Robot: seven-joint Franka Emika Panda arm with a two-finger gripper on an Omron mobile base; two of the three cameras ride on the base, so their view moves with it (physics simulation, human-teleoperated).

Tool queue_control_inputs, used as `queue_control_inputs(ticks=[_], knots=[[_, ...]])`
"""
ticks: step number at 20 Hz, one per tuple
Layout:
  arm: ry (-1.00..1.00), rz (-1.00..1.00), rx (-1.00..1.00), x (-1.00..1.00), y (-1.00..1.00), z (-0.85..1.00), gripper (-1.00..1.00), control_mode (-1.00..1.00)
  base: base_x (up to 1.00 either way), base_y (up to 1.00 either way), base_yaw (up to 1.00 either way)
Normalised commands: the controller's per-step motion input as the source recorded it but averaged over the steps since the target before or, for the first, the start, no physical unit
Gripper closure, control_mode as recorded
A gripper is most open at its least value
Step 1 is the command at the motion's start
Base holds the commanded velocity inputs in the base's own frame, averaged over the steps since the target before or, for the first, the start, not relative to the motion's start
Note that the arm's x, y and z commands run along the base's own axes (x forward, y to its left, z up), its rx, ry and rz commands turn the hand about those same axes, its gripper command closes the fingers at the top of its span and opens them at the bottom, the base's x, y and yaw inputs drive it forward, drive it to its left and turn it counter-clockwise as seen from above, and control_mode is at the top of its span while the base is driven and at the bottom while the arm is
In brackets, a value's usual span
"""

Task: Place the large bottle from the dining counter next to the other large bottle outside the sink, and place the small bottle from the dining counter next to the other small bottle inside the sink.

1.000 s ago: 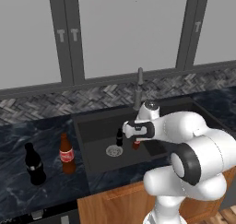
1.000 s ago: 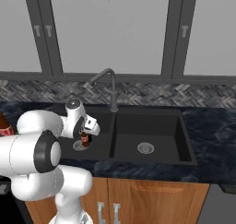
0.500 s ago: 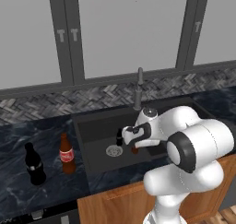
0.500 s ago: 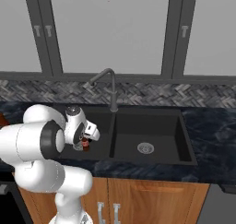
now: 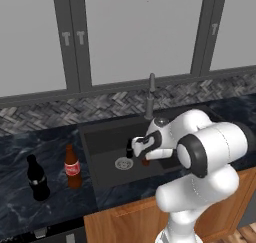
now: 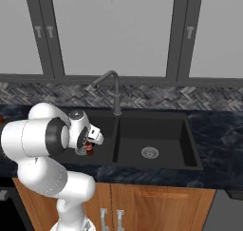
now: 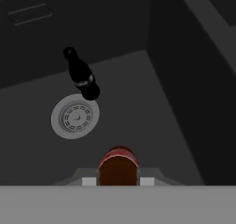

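My gripper point(image 5: 144, 158) hangs low inside the sink point(image 5: 102, 137), shut on a small brown bottle point(image 5: 145, 161) with a red label. In the hand view that small bottle point(image 7: 118, 164) sits upright between the fingertips of the gripper point(image 7: 119, 180). Just beyond it a small black bottle point(image 7: 81, 76) stands by the drain point(image 7: 74, 116); in the left base view this black bottle point(image 5: 129, 149) is just left of my hand. On the counter left of the sink stand two large bottles, a black one point(image 5: 37, 179) and a brown cola one point(image 5: 73, 167). In the right base view my gripper point(image 6: 88, 148) is in the sink's left basin.
A grey faucet point(image 5: 150, 94) rises behind the sink, close above my wrist. The sink wall point(image 7: 184, 85) runs close on the right in the hand view. In the right base view a second basin point(image 6: 156, 135) with its own drain point(image 6: 150, 152) lies to the right.
The hand has sunk a little lower into the sink with the small brown bottle still in its grip. The bottles on the counter have not moved.
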Motion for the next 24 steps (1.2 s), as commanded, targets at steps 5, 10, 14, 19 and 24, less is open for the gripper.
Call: queue_control_inputs(ticks=[5,10,14,19,24], knots=[[0.0,-0.02,0.0,0.03,0.0,-0.12,1.0,-1.0,0.0,0.0,0.0],[0.0,-0.03,0.0,0.0,0.0,-0.23,1.0,-1.0,0.0,0.0,0.0],[0.0,-0.02,0.0,0.0,0.0,-0.15,1.0,-1.0,0.0,0.0,0.0],[-0.01,-0.01,0.0,0.0,0.0,-0.1,1.0,-1.0,0.0,0.0,0.0],[0.0,0.0,0.0,0.0,0.0,-0.2,1.0,-1.0,0.0,0.0,0.0]])
